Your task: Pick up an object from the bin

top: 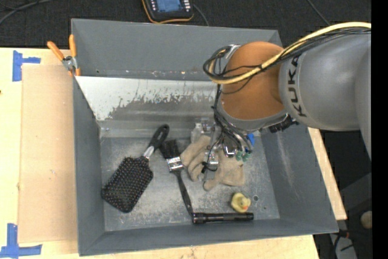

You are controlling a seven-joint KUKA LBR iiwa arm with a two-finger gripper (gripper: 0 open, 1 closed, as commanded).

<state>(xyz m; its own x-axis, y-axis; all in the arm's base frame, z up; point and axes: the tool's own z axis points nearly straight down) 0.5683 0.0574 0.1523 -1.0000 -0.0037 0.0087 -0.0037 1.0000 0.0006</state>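
Camera view shows the grey metal bin with bare floor along its right wall and in its far-left corner. The gripper hangs directly over a crumpled beige cloth lying mid-floor; I cannot tell whether it is spread or closed.

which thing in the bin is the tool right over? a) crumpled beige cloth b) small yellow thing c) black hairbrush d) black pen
a: the tool sits over the crumpled beige cloth, while the black hairbrush lies apart, further to the view's left.
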